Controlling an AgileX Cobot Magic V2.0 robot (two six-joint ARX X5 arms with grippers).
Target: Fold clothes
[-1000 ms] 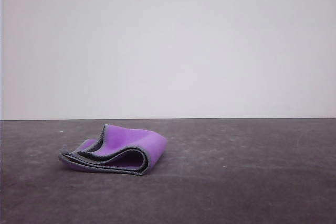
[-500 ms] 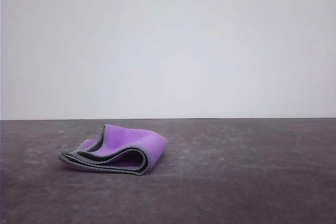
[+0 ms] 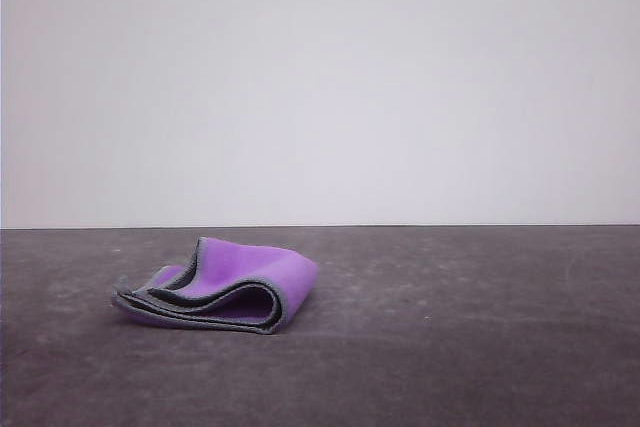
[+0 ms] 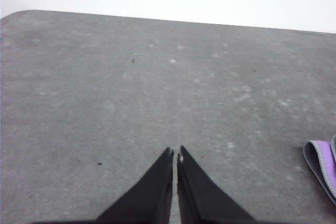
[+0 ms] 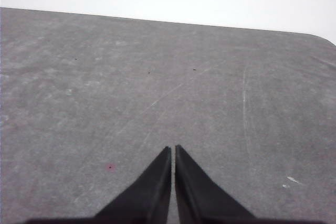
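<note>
Table (image 3: 450, 347) dark grey, scuffed, wall (image 3: 320, 87) white

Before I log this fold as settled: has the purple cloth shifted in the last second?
No. The cloth lies at the same spot below the table's far edge.

light: bright, even, diffuse | shadows: faint | focus: slightly soft, perhaps mild noise | glare: wall washed out

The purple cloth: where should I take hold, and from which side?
Grip the stacked grey-hemmed edges of the purple cloth at its left end, coming from the left with the left hand, probably. The right end is a rounded fold that offers no edge.
</note>
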